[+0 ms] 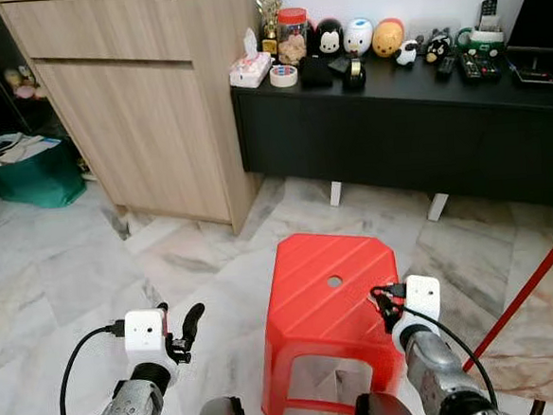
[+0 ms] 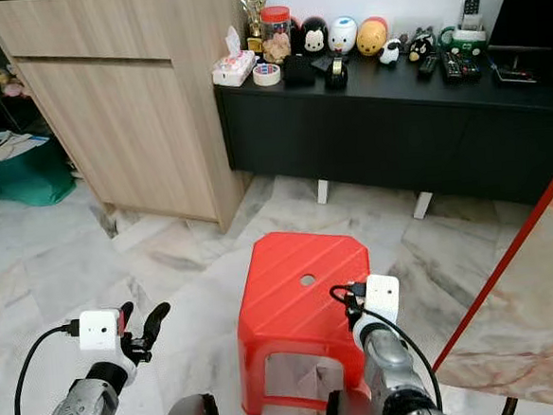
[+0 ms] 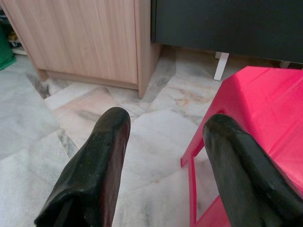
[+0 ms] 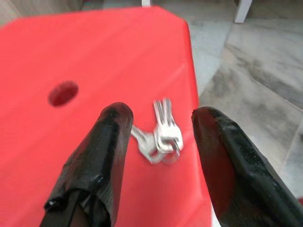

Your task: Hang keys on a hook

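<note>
Head stereo pair looking down, wrist cameras close along fingers, all sharing red stool (image 1: 332,289)

This is a room in a home. The floor (image 1: 63,270) is shiny marble tile, and a light wood cupboard (image 1: 141,103) stands next to a long black TV cabinet (image 1: 404,127). On the black cabinet sit little animal toys (image 1: 359,36), a tissue box (image 1: 250,69), a snack jar (image 1: 292,35) and remote controls (image 1: 475,61), and a red plastic stool (image 1: 331,303) stands on the floor.
</note>
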### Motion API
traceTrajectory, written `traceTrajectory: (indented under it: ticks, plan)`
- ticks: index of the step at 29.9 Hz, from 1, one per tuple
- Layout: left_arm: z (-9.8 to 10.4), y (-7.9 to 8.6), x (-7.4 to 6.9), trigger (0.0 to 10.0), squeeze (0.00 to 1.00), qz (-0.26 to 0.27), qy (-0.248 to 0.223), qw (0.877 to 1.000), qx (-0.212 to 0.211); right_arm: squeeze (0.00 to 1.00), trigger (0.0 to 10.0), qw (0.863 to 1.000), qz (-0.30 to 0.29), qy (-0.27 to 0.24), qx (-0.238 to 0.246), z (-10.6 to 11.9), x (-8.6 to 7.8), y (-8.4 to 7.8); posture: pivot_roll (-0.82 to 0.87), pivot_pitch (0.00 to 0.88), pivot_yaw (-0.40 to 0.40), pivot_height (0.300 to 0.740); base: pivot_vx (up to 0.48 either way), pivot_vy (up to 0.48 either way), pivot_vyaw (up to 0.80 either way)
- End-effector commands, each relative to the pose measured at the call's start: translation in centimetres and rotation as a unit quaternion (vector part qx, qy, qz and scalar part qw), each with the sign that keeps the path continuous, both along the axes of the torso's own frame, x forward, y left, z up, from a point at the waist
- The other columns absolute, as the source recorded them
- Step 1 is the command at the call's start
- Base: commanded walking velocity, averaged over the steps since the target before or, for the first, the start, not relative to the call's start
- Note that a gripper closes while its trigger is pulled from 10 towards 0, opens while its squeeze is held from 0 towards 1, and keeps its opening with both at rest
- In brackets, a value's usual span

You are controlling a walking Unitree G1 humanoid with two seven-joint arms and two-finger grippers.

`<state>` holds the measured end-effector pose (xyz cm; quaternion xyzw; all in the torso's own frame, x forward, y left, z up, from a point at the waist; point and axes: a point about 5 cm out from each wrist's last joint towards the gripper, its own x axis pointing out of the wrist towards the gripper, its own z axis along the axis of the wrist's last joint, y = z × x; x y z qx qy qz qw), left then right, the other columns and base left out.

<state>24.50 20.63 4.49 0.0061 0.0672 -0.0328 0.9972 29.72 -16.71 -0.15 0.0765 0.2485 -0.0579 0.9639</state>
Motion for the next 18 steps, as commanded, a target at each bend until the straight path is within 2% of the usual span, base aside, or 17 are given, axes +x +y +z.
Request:
traceTrajectory:
  ticks: [1, 9, 10, 11, 12, 13, 16, 17, 18]
  plan:
    - [0.7, -0.3, 0.3, 10.0, 0.0, -0.008, -0.011, 1.0, 0.006, 0.0, 10.0, 1.0, 0.0, 0.008, 0.007, 0.1, 0.3, 0.2, 0.07, 0.087, 0.002, 0.598, 0.0, 0.0, 0.0]
    - [1.4, -1.0, 0.6, 10.0, 0.0, -0.018, -0.024, 1.0, 0.002, 0.0, 10.0, 1.0, 0.007, -0.003, 0.012, 1.0, 1.3, 0.4, 0.08, 0.133, -0.002, 0.598, 0.0, 0.0, 0.0]
    - [1.5, -1.1, 0.8, 10.0, 0.0, -0.018, -0.024, 1.0, 0.001, 0.14, 10.0, 1.0, 0.008, -0.004, 0.012, 1.2, 1.5, 0.4, 0.08, 0.135, -0.003, 0.598, 0.0, 0.0, 0.0]
    - [1.6, -1.2, 0.7, 10.0, 0.0, -0.018, -0.026, 1.0, 0.0, 0.6, 10.0, 1.0, 0.009, -0.006, 0.013, 1.4, 1.6, 0.3, 0.08, 0.146, -0.005, 0.598, 0.0, 0.0, 0.0]
    - [1.6, -1.2, 0.7, 10.0, 0.0, -0.018, -0.026, 1.0, 0.0, 0.6, 10.0, 1.0, 0.009, -0.006, 0.013, 1.4, 1.6, 0.3, 0.08, 0.146, -0.005, 0.598, 0.0, 0.0, 0.0]
    - [1.6, -1.2, 0.5, 10.0, 0.0, -0.017, -0.026, 1.0, -0.001, 1.0, 10.0, 1.0, 0.008, -0.007, 0.012, 1.6, 1.8, 0.2, 0.08, 0.154, -0.006, 0.598, 0.0, 0.0, 0.0]
    - [1.4, -1.2, 0.2, 10.0, 0.0, -0.015, -0.022, 1.0, -0.002, 1.0, 10.0, 1.0, -0.002, -0.005, 0.022, 1.7, 2.1, 0.0, 0.08, 0.162, -0.008, 0.598, 0.0, 0.0, 0.0]
    - [1.4, -1.2, 0.1, 10.0, 0.0, -0.014, -0.02, 1.0, -0.001, 0.87, 10.0, 1.0, -0.001, -0.004, 0.022, 1.7, 2.1, 0.0, 0.08, 0.163, -0.009, 0.598, 0.0, 0.0, 0.0]
    - [1.4, -1.2, 0.1, 10.0, 0.0, -0.014, -0.02, 1.0, -0.001, 0.87, 10.0, 1.0, -0.001, -0.004, 0.022, 1.7, 2.1, 0.0, 0.08, 0.163, -0.009, 0.598, 0.0, 0.0, 0.0]
